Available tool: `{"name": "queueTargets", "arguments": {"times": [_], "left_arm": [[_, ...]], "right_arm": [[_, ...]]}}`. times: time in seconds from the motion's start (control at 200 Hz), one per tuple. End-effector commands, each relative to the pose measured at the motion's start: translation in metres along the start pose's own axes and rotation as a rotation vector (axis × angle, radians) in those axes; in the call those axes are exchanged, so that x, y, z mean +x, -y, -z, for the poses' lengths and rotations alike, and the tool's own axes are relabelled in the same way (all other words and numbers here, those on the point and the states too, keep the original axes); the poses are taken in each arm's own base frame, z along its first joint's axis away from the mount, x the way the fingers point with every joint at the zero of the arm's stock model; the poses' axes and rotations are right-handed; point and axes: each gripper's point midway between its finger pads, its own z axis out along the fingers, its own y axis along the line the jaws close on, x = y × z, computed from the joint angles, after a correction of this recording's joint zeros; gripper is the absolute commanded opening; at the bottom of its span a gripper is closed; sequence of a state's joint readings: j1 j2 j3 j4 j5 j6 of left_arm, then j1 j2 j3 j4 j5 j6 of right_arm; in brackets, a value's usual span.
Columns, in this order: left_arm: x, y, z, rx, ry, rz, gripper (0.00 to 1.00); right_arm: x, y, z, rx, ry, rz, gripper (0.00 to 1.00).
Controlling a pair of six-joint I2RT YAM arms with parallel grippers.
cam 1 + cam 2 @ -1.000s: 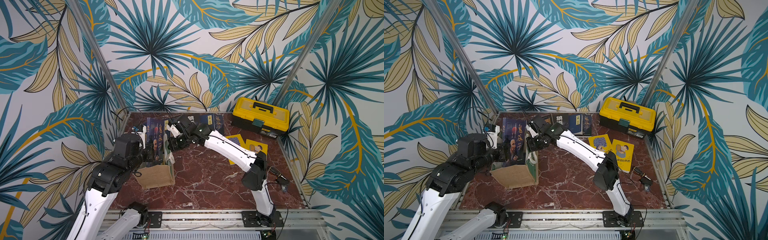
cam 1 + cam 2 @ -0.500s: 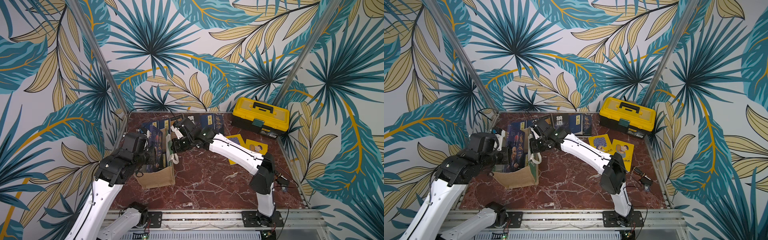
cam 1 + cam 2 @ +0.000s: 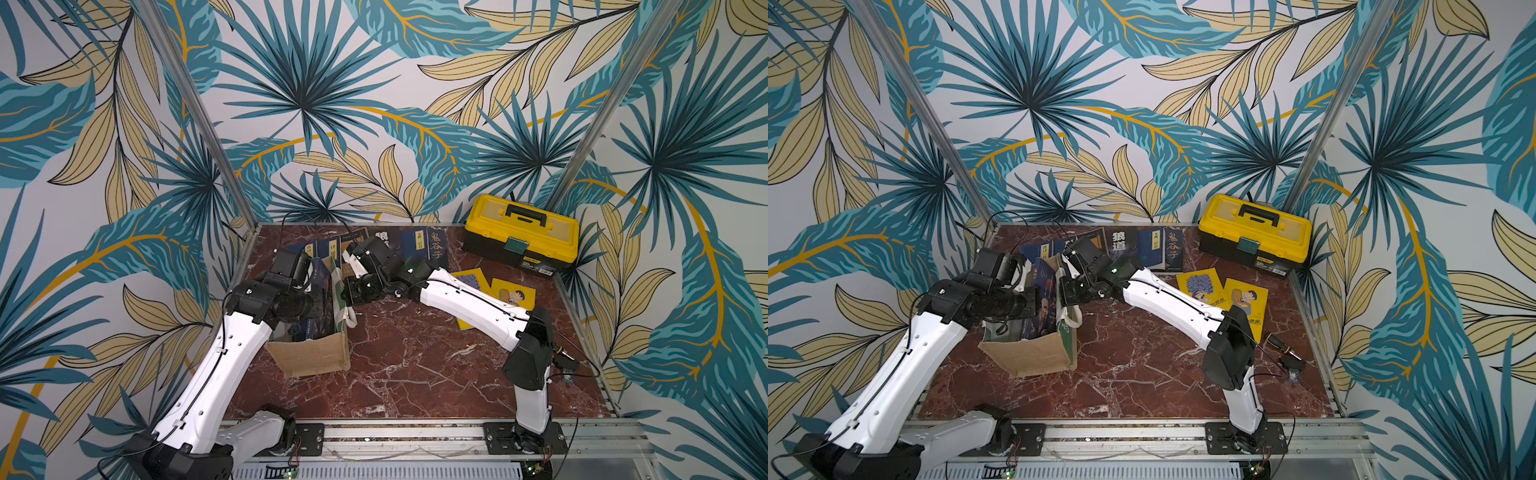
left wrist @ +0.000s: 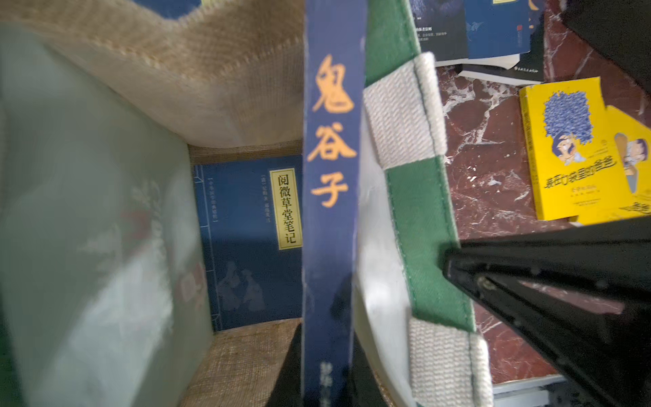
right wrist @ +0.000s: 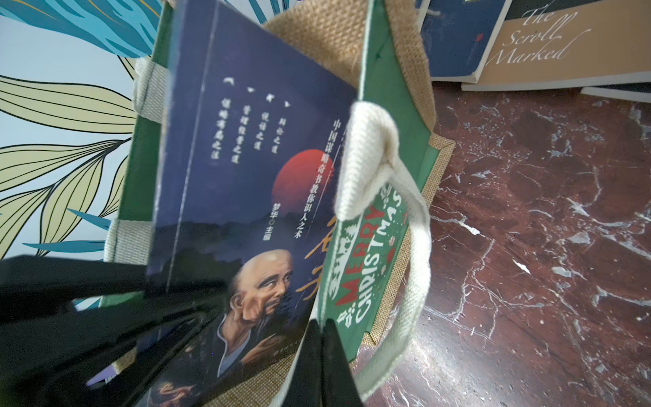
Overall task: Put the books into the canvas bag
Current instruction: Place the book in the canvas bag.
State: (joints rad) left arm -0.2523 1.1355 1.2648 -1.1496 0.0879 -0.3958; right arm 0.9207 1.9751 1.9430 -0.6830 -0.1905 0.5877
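Clamping the navy book [image 4: 331,211] between its jaws, the left gripper [image 4: 326,373] holds it standing inside the canvas bag [image 3: 309,357], with a blue book [image 4: 246,246] on the bag's bottom ahead. The right gripper [image 5: 318,343], just beside, is pinched tight on the bag's green rim; loose books [image 3: 1144,249] lie beyond it.

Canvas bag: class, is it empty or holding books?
Not empty. One book lies flat on the bag floor; the left gripper holds a second book inside.

Canvas bag [image 3: 309,357] tan burlap, green side panel lettered red and white, off-white handles, lining pale, perhaps faintly printed. Inside it navy book [image 5: 246,158], orange title, red disc. Beside it yellow books [image 3: 513,293] on red-brown, white-veined table [image 3: 415,374]
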Motion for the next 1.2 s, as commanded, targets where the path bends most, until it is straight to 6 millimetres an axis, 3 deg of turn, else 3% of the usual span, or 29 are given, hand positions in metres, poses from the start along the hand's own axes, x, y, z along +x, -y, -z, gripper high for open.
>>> {"name": "queueTargets", "arguments": {"times": [0.0, 0.265, 0.396, 0.431, 0.616, 0.811, 0.906, 1.002, 1.092, 1.197], "left_arm": [[-0.01, 0.012, -0.006, 0.147, 0.03, 0.055, 0.0], [0.012, -0.024, -0.053, 0.241, -0.085, 0.241, 0.0], [0.019, -0.041, -0.066, 0.224, -0.125, 0.273, 0.0], [0.02, -0.043, -0.067, 0.212, -0.125, 0.27, 0.05], [0.01, -0.043, -0.051, 0.192, -0.082, 0.234, 0.37], [-0.013, -0.042, -0.013, 0.149, 0.049, 0.189, 0.52], [-0.022, -0.035, 0.006, 0.167, 0.114, 0.178, 0.52], [-0.024, -0.025, 0.017, 0.216, 0.134, 0.174, 0.39], [-0.02, -0.016, 0.015, 0.25, 0.112, 0.161, 0.27], [-0.012, -0.014, 0.003, 0.248, 0.065, 0.159, 0.22]], "right_arm": [[-0.006, -0.007, 0.02, -0.017, 0.041, 0.011, 0.0], [-0.003, -0.004, 0.017, -0.015, 0.032, 0.011, 0.0], [-0.003, -0.004, 0.015, -0.016, 0.03, 0.015, 0.0], [-0.003, -0.004, 0.015, -0.015, 0.03, 0.013, 0.0], [-0.003, -0.003, 0.016, -0.008, 0.03, 0.017, 0.0], [-0.002, -0.002, 0.016, -0.007, 0.028, 0.018, 0.0], [-0.002, -0.002, 0.015, -0.004, 0.03, 0.017, 0.0], [-0.002, -0.002, 0.015, -0.006, 0.029, 0.017, 0.0], [-0.003, -0.002, 0.015, -0.005, 0.031, 0.016, 0.0], [-0.003, -0.002, 0.016, -0.001, 0.031, 0.021, 0.0]]}}
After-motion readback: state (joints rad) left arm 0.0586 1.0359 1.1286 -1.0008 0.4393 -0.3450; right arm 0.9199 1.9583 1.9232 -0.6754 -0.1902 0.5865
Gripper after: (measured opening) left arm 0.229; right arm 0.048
